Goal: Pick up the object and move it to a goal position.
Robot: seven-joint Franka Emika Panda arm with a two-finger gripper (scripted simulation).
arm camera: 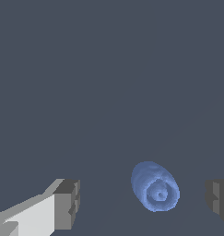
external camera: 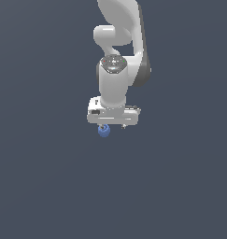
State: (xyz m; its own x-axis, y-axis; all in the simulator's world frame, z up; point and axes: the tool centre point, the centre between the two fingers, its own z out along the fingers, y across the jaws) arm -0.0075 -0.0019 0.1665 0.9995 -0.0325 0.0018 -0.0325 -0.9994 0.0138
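The arm hangs from the upper part of the exterior view, its white links stacked one below another, with the wrist pointing straight down and the broad white hand body sitting level at the lowest point. The pincer (arm camera: 143,203) is spread wide: in the wrist view one grey fingertip pad (arm camera: 67,203) sits at the end of a white finger on one side, and the edge of the other pad (arm camera: 219,199) shows at the far side of the frame, with a broad gap between them. Nothing is gripped. The object (arm camera: 155,186), a small blue lumpy ball with a ringed dimple facing the wrist camera, lies in that gap. It is nearer to the pad at the frame edge than to the other, and clear grey ground shows between it and each pad, so it touches neither. In the exterior view the object (external camera: 104,131) appears directly beneath the hand body, toward the exterior view's left of the hand's middle, its upper part cut off by the hand's lower edge. The fingers can be made out separately in that view. The counter (external camera: 49,186) is an even dark grey-blue surface with no visible edge or markings. Whether the object rests on it or is raised off it cannot be determined from either view.
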